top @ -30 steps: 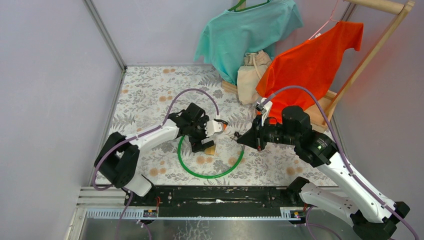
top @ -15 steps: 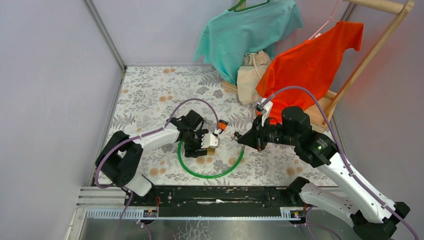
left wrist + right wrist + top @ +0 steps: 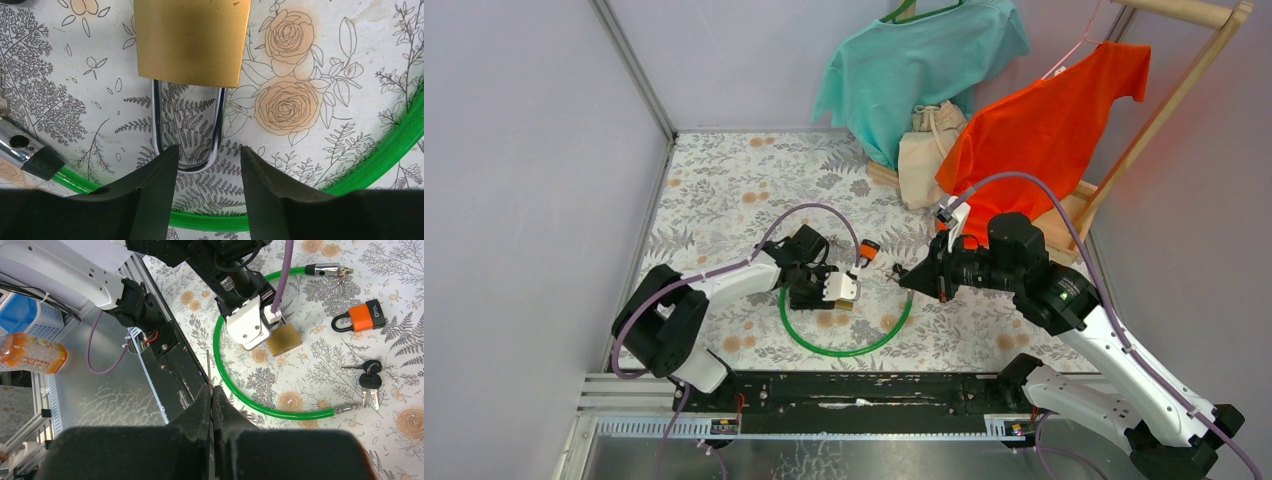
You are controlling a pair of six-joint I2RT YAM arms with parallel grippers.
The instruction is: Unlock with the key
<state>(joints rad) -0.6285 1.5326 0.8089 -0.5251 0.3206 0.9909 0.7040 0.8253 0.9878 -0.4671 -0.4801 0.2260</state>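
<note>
Brass padlock (image 3: 192, 40): left gripper (image 3: 208, 156) has lowered, narrowing around its shackle (image 3: 156, 115).

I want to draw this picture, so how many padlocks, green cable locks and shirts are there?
Padlocks: 2, the brass padlock and the orange padlock
Cable locks: 1, the green cable lock
Shirts: 2, the teal shirt and the orange shirt
Total: 5

Padlock (image 3: 192, 42) body brushed brass, shackle (image 3: 156, 120) shiny chrome; cable (image 3: 385, 157) glossy green plastic; tool pads (image 3: 150, 200) matt blk.
</note>
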